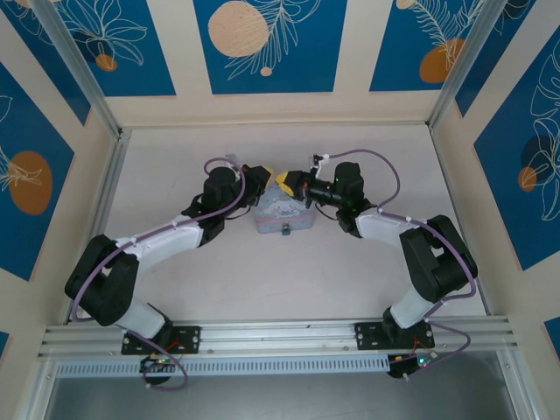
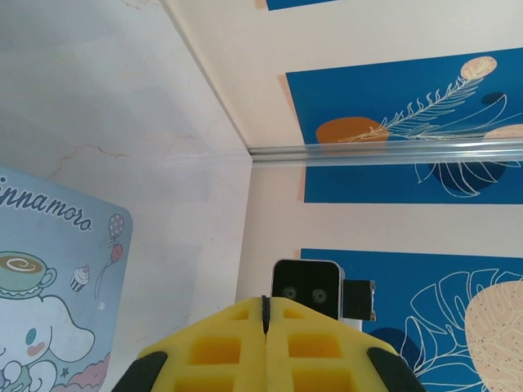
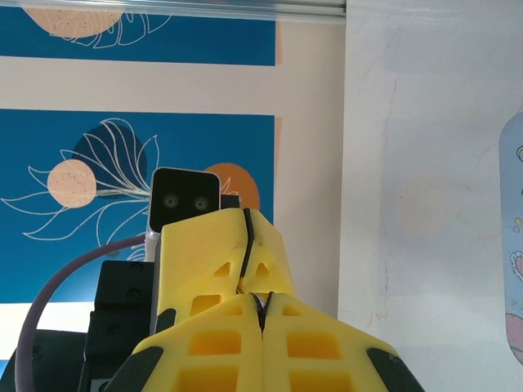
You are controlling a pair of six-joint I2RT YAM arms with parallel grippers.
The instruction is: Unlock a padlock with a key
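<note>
Overhead, both arms meet above a pastel blue tin (image 1: 276,217); the tiny dark padlock (image 1: 285,232) sits at its near edge. From the left wrist, the left gripper (image 2: 264,314) has its yellow fingers pressed together beside the tin. From the right wrist, the right gripper (image 3: 263,309) is likewise closed, close against the left one's tips.

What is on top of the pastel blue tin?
The left tool and right tool, both shut, meet tip to tip above the far edge of the tin. Whatever lies beneath them is hidden.
</note>
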